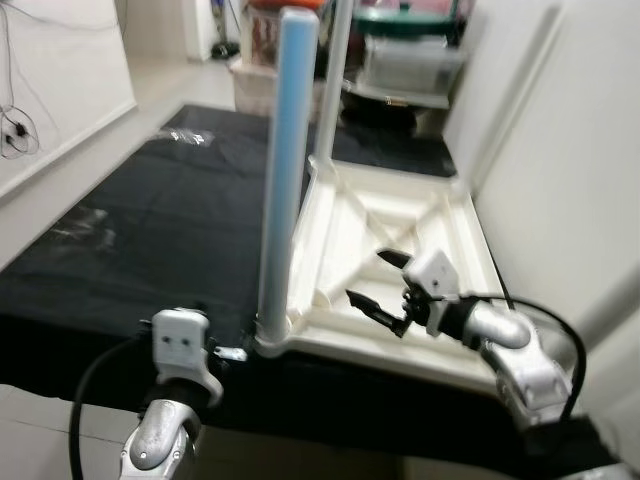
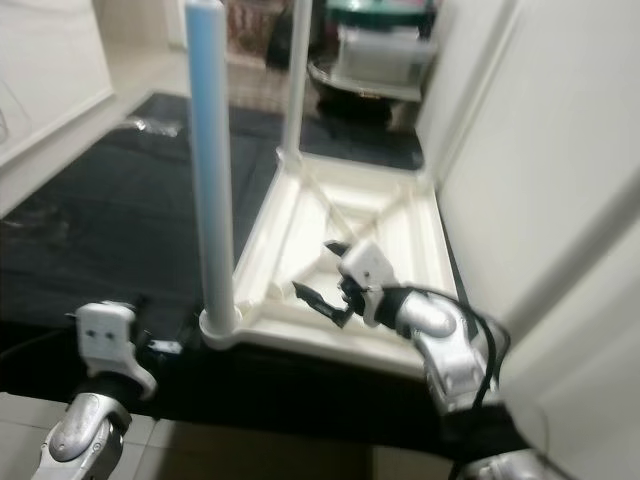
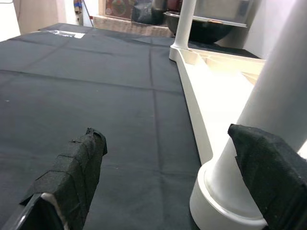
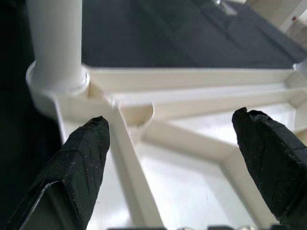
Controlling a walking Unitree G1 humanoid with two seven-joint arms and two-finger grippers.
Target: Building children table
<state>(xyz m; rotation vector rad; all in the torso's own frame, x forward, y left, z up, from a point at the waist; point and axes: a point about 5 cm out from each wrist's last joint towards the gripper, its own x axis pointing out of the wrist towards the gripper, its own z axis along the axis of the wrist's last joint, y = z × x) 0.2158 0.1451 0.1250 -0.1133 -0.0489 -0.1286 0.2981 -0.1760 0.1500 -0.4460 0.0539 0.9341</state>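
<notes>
The white plastic children's tabletop [image 1: 400, 270] lies upside down on the black-covered counter [image 1: 150, 230], at its right edge. A pale blue leg tube [image 1: 285, 180] stands in the near corner socket. Left gripper [image 3: 168, 177] fingers spread beside the tube's base; right gripper [image 1: 385, 285] hovers released over the ribs. Seating the leg well likely means gripping low and pressing straight down.
</notes>
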